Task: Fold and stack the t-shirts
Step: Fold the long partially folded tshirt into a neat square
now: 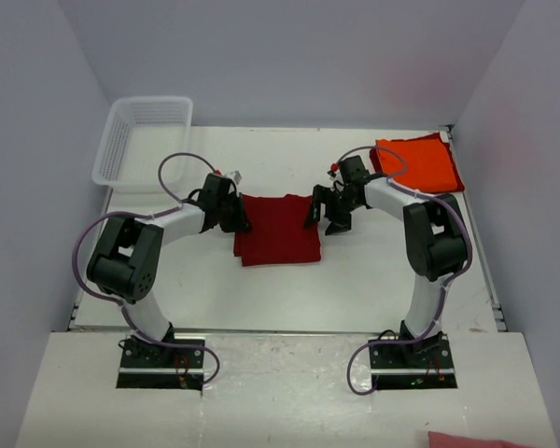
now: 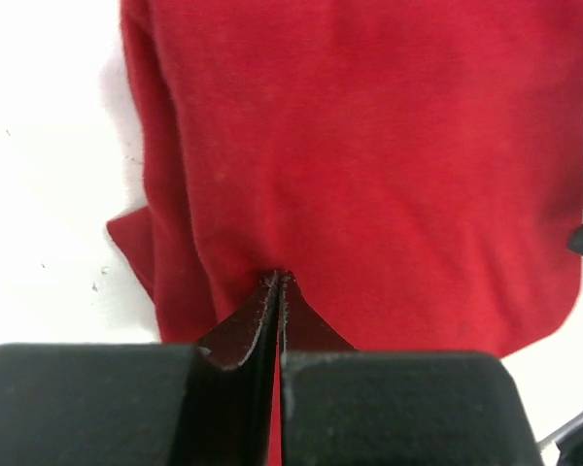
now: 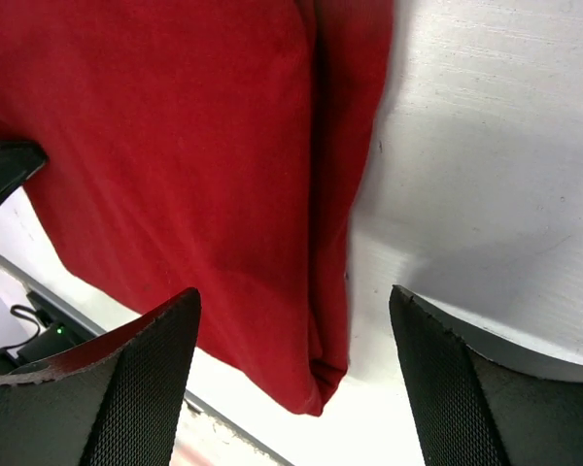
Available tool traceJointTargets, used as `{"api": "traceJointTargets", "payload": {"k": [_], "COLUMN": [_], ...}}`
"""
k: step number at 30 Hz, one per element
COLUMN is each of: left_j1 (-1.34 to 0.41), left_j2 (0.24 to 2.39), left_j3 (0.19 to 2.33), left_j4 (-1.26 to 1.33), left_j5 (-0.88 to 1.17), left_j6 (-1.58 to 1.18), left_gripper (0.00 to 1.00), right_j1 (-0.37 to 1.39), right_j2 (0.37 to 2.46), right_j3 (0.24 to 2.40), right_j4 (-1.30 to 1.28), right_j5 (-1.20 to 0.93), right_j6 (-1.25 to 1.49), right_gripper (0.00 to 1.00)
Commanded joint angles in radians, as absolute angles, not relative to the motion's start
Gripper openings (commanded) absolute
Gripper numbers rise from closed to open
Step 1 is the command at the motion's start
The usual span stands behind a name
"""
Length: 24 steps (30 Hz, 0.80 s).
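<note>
The dark red t-shirt (image 1: 278, 229) is lying folded in a smooth rectangle. The left gripper (image 2: 280, 282) is shut and empty over its left part, while the right gripper (image 3: 293, 301) is hovering wide open and empty.

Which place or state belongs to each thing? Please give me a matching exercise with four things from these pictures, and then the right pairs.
Things:
1. basket
2. orange shirt
3. left hand
4. right hand

Places or states:
A. open, at the edge of the red shirt
B. at the far left
C. shut over the red shirt
D. at the far right

Pairs: 1-B, 2-D, 3-C, 4-A
</note>
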State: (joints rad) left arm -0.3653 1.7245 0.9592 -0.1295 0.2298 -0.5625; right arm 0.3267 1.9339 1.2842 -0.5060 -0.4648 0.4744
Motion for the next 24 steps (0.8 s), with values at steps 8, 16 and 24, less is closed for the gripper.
{"api": "traceJointTargets", "payload": {"k": [8, 16, 24], "left_j1": [-0.367, -0.367, -0.367], "left_j2": [1.770, 1.776, 1.782], "left_j3": [0.966, 0.966, 0.960], "left_j4": [-0.137, -0.135, -0.132], "left_j5": [0.176, 0.183, 0.184], "left_j6": [-0.538, -0.537, -0.535], "left_gripper": [0.00, 0.00, 0.00], "right_j1": [0.324, 0.324, 0.321], "right_j2": [1.963, 1.973, 1.974], "right_j3": [1.286, 1.264, 1.238], "right_j4": [-0.508, -0.491, -0.474], "right_j5": [-0.431, -0.455, -0.445], "right_j6": [0.483, 0.498, 0.509], "right_gripper": [0.79, 0.79, 0.79]}}
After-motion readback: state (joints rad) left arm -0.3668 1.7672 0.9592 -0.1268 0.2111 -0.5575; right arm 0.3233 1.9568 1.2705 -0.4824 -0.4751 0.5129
